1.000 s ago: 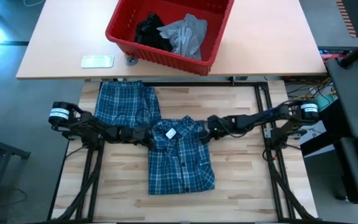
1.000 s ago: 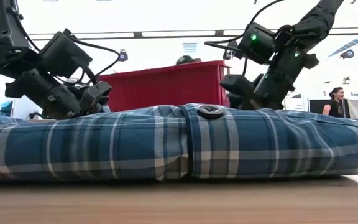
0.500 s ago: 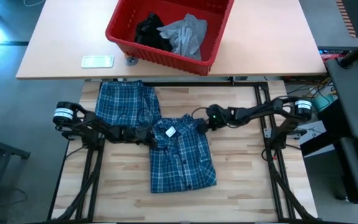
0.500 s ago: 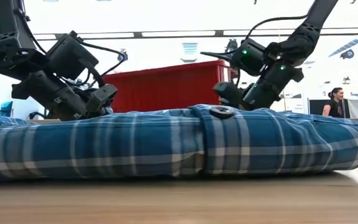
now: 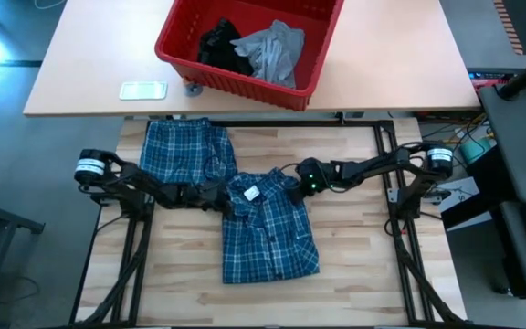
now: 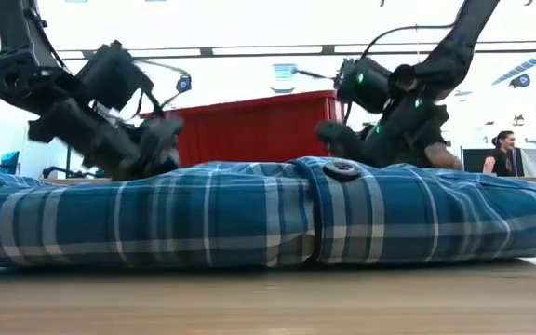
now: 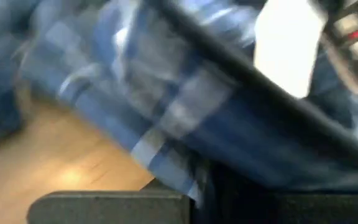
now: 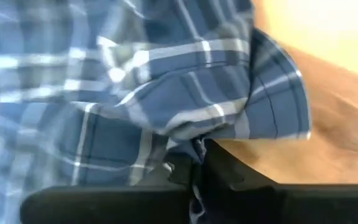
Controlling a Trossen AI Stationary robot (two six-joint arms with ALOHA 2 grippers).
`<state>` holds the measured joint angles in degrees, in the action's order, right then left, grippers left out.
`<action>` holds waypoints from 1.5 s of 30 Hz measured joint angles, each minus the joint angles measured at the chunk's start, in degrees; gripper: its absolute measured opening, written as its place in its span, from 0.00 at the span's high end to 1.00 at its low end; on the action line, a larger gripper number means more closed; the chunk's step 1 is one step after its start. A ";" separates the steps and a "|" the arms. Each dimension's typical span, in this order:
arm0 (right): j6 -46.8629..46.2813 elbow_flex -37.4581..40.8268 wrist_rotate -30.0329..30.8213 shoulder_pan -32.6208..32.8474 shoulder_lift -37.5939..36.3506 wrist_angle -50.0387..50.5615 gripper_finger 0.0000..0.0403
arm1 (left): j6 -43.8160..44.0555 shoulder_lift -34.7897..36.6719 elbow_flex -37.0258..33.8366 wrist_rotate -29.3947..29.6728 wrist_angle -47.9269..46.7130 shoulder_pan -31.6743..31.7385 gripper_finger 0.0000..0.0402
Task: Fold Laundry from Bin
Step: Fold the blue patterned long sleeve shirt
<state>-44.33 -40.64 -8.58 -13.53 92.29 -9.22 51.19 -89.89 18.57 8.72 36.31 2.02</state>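
A blue-and-white plaid shirt (image 5: 269,233) lies folded on the wooden table, collar end and white tag (image 5: 251,194) toward the far side. My left gripper (image 5: 221,196) is shut at its far left corner. My right gripper (image 5: 293,185) is shut at its far right corner. The red bin (image 5: 310,57) stands on the far table and holds a grey T-shirt (image 5: 272,50) and a black garment (image 5: 219,46). In the low view the shirt (image 6: 249,219) fills the foreground with both grippers behind it. My left gripper pinches the shirt's far left edge (image 7: 179,177) between its two fingers, slanting down from the table's left. The view is blurred, so the layers cannot be told. The shirt's body stays on the table. My right gripper pinches a bunched fold at the shirt's far right corner (image 8: 194,144) between its two fingers. It comes slanting down from the table's right. The cloth puckers upward at the fingers, and the rest of the shirt lies on the table.
A second folded plaid garment (image 5: 186,153) lies at the table's far left. A small white flat object (image 5: 143,90) sits on the far table beside the bin. Bare wood lies near and right of the shirt. A person (image 6: 503,151) shows in the room beyond.
My right gripper has moved toward the table's left onto the shirt's far right corner, rolled, and shut on it. My left gripper has risen slightly with its corner. The shirt has shifted a little toward the table's right.
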 joint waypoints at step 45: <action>22.90 -5.21 -0.50 1.45 -42.67 28.85 0.98 | -37.69 15.02 41.24 -21.86 -55.22 5.95 1.00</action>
<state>-21.43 -45.86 -9.08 -12.09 49.61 19.63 13.49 -74.87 59.81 -13.14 -18.91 7.98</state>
